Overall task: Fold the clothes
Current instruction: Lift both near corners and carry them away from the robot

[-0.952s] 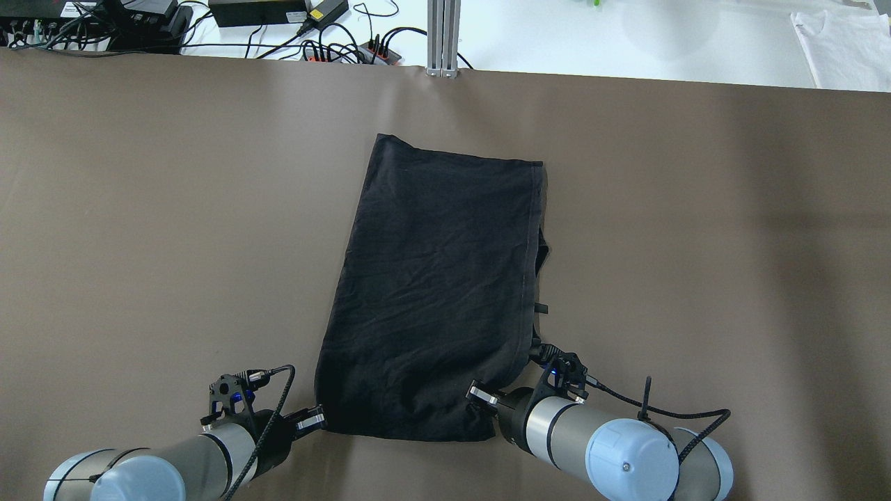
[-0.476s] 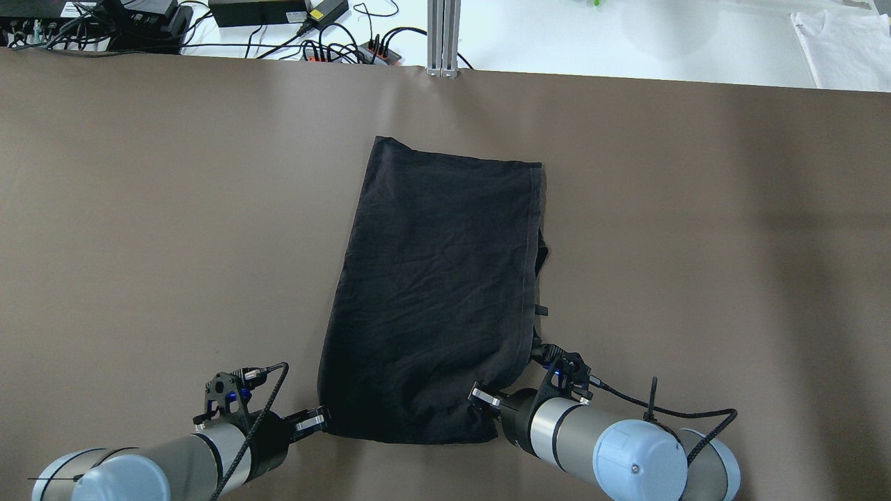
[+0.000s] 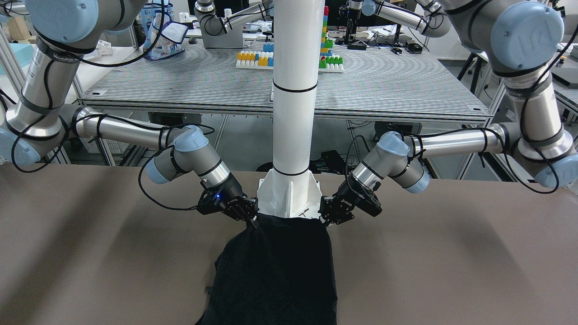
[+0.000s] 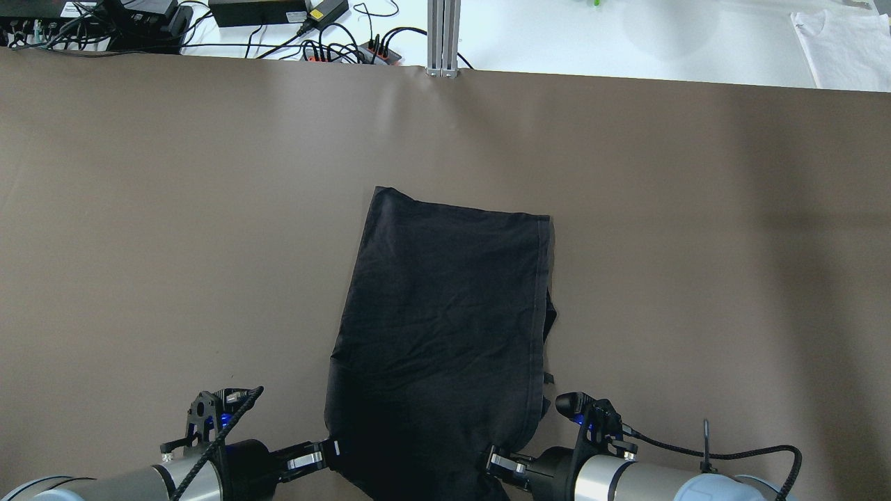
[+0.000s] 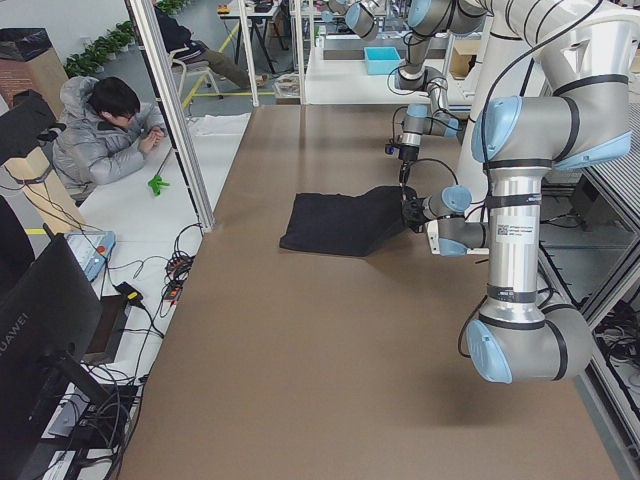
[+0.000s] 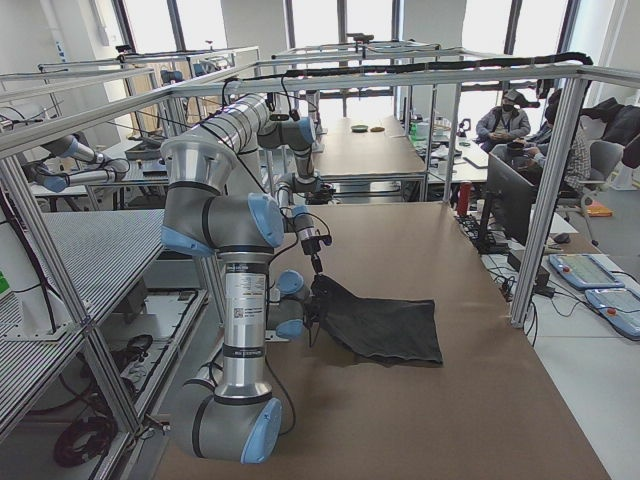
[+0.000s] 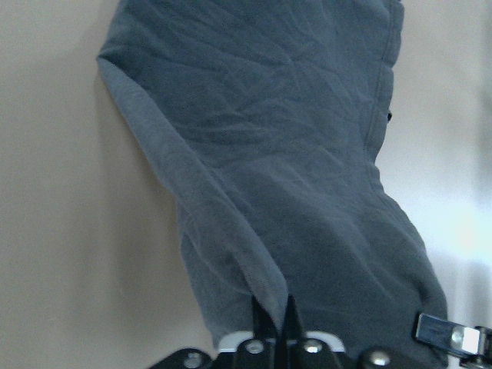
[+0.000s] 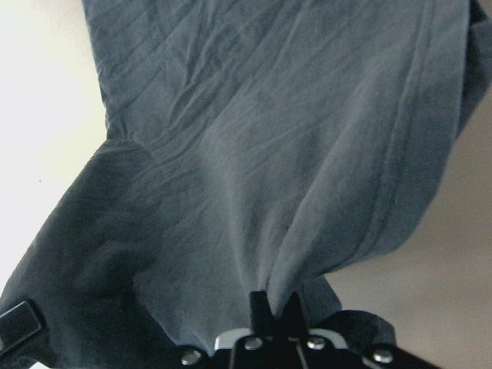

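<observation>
1. My left pincer (image 4: pixel 333 449) is closed tight on the near left corner of the black garment (image 4: pixel 445 327). In my left wrist view its fingers (image 7: pixel 259 317) stand almost together, with a ridge of cloth nipped between them.
2. My right pincer (image 4: pixel 491 459) is clamped the same way on the near right corner. In my right wrist view a fold of fabric rises straight out from between its fingers (image 8: pixel 260 307).
3. Both pincers are raised above the surface at the near edge of the brown table (image 4: pixel 174 243), about level with each other. They are on either side of the base plate (image 3: pixel 289 198) of the white pole (image 3: pixel 293 113).
4. The garment lies mid-width on the table, nearer to me than to the far edge.
5. Its near edge hangs lifted off the surface between my two grips. From there the cloth slopes down, and its far part rests flat on the table.
6. The fabric is matte and lightly wrinkled. A hem seam runs along its right side, where a bit of a lower layer (image 4: pixel 550 321) pokes out.
7. Beyond the table's far edge, to the left, lies a tangle of cables (image 4: pixel 334 42).
</observation>
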Available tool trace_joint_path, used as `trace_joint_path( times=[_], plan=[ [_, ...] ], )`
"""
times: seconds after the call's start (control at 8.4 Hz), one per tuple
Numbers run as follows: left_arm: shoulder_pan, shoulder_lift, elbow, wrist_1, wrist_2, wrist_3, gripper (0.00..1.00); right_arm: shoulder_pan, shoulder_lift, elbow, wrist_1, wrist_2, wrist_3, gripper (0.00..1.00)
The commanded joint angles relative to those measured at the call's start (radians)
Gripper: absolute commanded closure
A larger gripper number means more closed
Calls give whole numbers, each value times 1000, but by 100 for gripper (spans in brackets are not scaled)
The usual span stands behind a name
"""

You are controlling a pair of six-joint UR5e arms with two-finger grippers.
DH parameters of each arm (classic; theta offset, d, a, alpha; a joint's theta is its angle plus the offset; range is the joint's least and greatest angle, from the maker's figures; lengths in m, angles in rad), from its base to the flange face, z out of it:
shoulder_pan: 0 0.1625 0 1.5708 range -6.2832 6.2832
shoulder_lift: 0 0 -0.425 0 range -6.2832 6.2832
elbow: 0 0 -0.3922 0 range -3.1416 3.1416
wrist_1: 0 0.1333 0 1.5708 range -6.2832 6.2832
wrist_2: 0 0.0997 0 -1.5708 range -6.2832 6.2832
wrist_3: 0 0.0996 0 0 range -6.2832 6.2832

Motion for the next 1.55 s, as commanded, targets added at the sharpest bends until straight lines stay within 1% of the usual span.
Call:
trace_joint_path(
  times=[0.0,0.12,0.24,0.36,0.48,0.6,0.71,0.83,0.95,1.19,1.43],
  plan=[
    [-2,-4,-46,0,-59,25,100,-18,-19,35,0,15,10,100],
    [-43,-9,-36,2,-87,85,100,-1,-12,32,0,15,7,100],
    [-144,-18,-25,6,-125,130,100,70,-1,33,-2,31,5,100],
    [-236,-55,33,5,-221,132,100,147,4,26,-8,95,7,100],
    [-300,-128,93,8,-264,132,100,190,13,16,-9,115,8,100],
    [-360,-211,187,6,-300,132,100,213,34,-14,-9,115,10,100],
    [-408,-278,284,5,-330,132,100,244,79,-84,-9,112,11,100],
    [-459,-319,346,5,-369,132,100,265,123,-168,-6,105,5,100],
    [-509,-339,403,3,-421,132,100,308,142,-224,-3,104,1,100],
    [-562,-337,423,0,-470,134,100,353,153,-260,-6,104,-4,100],
    [-560,-339,428,-3,-469,126,100,385,176,-287,-6,104,-9,100]
  ],
)
